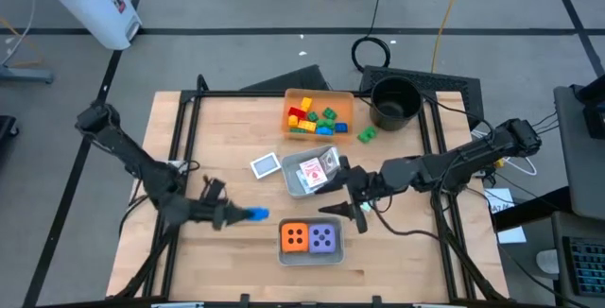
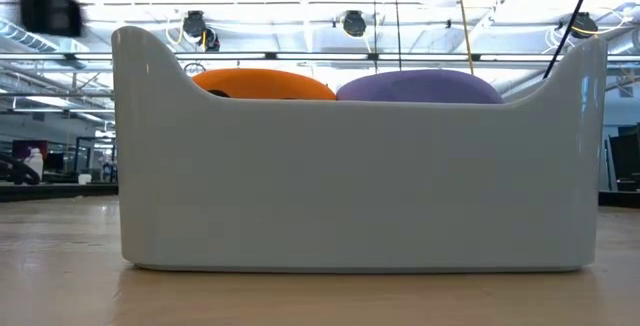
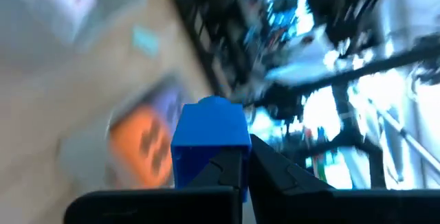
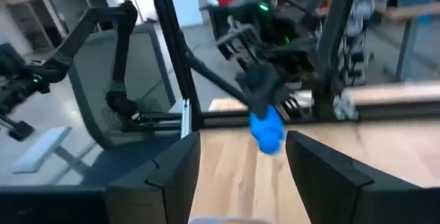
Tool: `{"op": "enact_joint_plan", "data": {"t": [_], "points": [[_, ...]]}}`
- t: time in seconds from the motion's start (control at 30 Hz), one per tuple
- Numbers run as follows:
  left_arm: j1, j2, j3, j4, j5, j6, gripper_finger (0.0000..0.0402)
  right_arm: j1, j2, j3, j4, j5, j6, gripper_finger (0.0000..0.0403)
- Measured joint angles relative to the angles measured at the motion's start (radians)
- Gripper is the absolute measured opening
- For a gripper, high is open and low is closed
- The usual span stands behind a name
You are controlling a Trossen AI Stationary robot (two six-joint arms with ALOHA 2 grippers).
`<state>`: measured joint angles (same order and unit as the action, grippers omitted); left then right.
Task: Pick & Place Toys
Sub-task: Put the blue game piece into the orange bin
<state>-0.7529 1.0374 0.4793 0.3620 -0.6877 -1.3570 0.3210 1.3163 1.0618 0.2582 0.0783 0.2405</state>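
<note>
Both dice sit in their tray (cards too). The left gripper is clamped on a blue brick; the right gripper waits with fingers apart.

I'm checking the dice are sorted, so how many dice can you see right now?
2. The orange die and the purple die sit side by side in the grey tray at the table's near edge, orange toward the left arm's side. None show elsewhere, though others could be hidden.
</note>
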Motion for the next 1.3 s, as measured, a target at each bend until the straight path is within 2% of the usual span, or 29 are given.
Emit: {"op": "enact_joint_plan", "data": {"t": [0.1,0.2,0.3,0.53,0.8,0.97,1.1,1.3], "points": [[0.113,0.009,0.000,0.136,0.041,0.121,0.0005,0.002,0.000,0.005,0.005,0.043,-0.095,0.0210],[0.239,0.040,0.007,0.243,0.187,0.169,0.0011,0.013,0.001,0.007,0.004,0.100,-0.157,0.0218],[0.339,0.075,0.047,0.233,0.317,0.178,0.0005,0.014,0.012,0.009,0.037,0.111,-0.196,0.0232],[0.511,0.214,0.236,0.232,0.587,0.278,0.0009,0.006,0.041,0.009,0.045,0.166,-0.210,0.0270],[0.620,0.370,0.418,0.232,0.835,0.308,0.0015,0.006,0.056,0.009,0.072,0.291,-0.301,0.0283],[0.642,0.434,0.478,0.229,0.901,0.309,0.0005,-0.001,0.055,0.009,0.067,0.292,-0.308,0.0275],[0.642,0.437,0.485,0.239,0.905,0.330,0.0015,0.000,0.055,0.009,0.054,0.293,-0.309,0.0265],[0.648,0.433,0.485,0.252,0.901,0.336,0.0006,0.002,0.055,0.009,0.029,0.345,-0.323,0.0244]]}}
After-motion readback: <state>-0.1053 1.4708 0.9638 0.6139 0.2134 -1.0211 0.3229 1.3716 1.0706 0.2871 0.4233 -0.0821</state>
